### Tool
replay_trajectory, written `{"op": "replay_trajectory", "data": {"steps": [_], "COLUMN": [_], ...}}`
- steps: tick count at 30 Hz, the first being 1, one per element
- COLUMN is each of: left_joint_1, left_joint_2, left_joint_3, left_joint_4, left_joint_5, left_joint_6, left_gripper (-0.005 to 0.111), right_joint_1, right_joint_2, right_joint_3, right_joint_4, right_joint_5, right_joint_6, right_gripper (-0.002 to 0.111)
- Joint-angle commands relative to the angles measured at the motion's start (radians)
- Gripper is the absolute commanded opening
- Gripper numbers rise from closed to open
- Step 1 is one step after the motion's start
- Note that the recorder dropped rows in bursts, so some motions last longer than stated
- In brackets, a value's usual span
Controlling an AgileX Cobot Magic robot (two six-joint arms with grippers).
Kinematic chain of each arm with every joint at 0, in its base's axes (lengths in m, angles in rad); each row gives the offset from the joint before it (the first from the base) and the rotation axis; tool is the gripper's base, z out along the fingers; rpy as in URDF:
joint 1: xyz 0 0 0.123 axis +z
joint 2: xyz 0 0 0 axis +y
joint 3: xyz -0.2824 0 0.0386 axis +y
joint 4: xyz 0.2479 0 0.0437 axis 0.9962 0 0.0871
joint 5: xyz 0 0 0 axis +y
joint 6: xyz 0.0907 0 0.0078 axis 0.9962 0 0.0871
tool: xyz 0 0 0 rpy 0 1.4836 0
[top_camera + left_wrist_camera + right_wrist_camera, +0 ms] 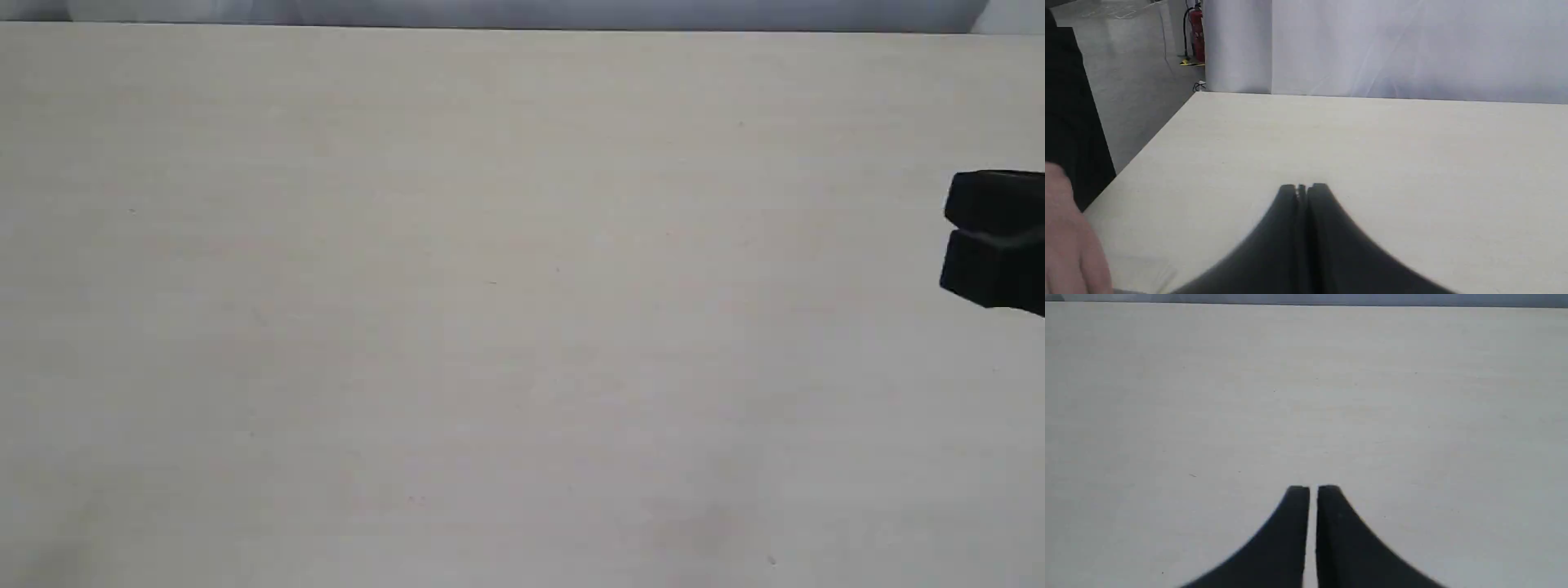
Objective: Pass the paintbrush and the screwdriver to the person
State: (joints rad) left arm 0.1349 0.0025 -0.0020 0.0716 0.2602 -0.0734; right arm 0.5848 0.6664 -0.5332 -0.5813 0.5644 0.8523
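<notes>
Searching all three views for the paintbrush and the screwdriver turns up neither: none lies on the table [490, 327] and none sits in a claw, so where they are cannot be told from here. The person's hand [1069, 237] shows only in the left wrist view, blurred, bare-skinned, at the table's near corner with dark clothing behind it.

The left gripper [1303, 188] has its fingers pressed together with nothing visibly held. The right gripper [1313, 489] has its fingers all but together, a thin slit of table showing between them, also bare; in the exterior view it pokes in at the right edge [992, 237], above the tabletop.

My reading is that the task stands at one of its ends (either both tools are already handed over, or neither has come into reach), and the pictures cannot settle which. A next move would first call for a tool to be found, then the fingers spread before any grasp.

Count: paintbrushes, none seen; screwdrivers, none seen; hands, one; grippers, two; tables, one; one red fire extinguisher [1197, 34] beside a white backdrop [1392, 45].
</notes>
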Motion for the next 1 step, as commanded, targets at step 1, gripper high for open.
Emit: {"op": "replay_trajectory", "data": {"steps": [1], "left_joint_1": [-0.008], "left_joint_2": [-0.002], "left_joint_3": [0.002], "left_joint_4": [-0.003], "left_joint_5": [-0.013], "left_joint_6": [-0.002], "left_gripper": [0.000], "right_joint_1": [-0.004], "right_joint_2": [-0.006], "right_joint_3": [0.002], "right_joint_4": [-0.002], "right_joint_5": [0.001], "right_joint_6": [0.001], "right_gripper": [0.005]}}
